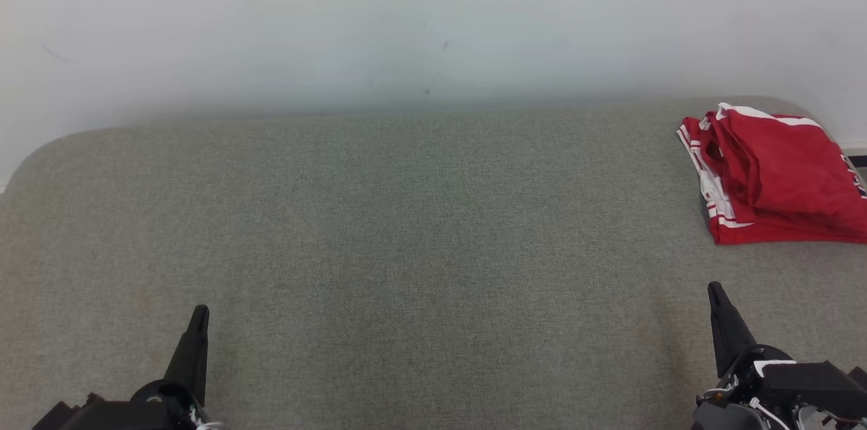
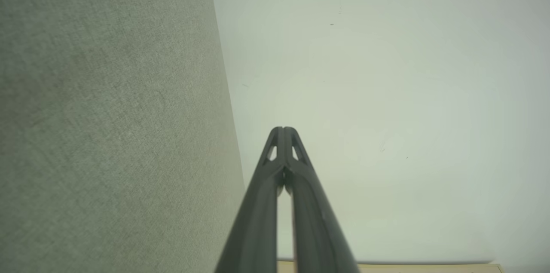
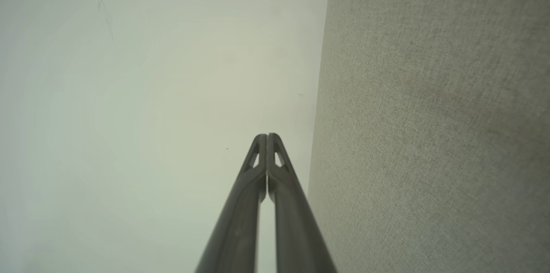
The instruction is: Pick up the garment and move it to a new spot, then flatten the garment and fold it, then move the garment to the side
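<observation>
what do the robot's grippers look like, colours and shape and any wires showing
The left gripper and right gripper match: each has two long dark grey fingers tapering to a narrow tip, with a small triangular cut-out near each tip. Each sits on a black housing; thin white cables and a white patch show at the right one's base.

Wide bare grey surface [image 1: 406,233], wall [image 1: 406,24] behind, folded red garment [image 1: 779,179] far right.
</observation>
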Robot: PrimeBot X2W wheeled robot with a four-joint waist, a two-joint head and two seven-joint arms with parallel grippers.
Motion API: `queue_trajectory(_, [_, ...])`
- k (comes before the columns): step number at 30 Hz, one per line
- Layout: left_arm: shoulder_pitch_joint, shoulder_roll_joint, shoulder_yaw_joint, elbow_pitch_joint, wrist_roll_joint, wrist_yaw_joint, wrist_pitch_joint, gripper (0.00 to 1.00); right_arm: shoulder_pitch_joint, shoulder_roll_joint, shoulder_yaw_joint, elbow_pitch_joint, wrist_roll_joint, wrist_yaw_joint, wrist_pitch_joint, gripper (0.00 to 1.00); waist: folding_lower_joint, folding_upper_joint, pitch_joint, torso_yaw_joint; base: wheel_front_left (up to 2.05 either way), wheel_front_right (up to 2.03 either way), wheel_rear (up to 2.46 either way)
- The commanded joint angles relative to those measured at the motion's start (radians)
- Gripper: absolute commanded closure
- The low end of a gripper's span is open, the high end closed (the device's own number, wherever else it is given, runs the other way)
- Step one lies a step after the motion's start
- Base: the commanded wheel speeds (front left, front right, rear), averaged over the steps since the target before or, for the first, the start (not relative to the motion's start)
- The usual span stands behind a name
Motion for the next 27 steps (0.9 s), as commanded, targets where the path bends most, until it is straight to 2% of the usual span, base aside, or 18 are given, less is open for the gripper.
queue_trajectory(1, [-0.011, 0.005, 0.002, 0.002, -0.004, -0.002, 0.004, 1.00, -0.007, 0.002, -0.002, 0.001, -0.002, -0.002, 0.002, 1.00, 0.0000, -0.0001, 0.000, 0.000, 0.00, 0.00, 0.00])
queue_trajectory(27, [-0.010, 0.005, 0.002, 0.002, -0.004, -0.002, 0.003, 1.00, -0.008, 0.004, -0.006, 0.001, -0.005, -0.002, 0.006, 1.00, 0.0000, -0.0001, 0.000, 0.000, 0.00, 0.00, 0.00])
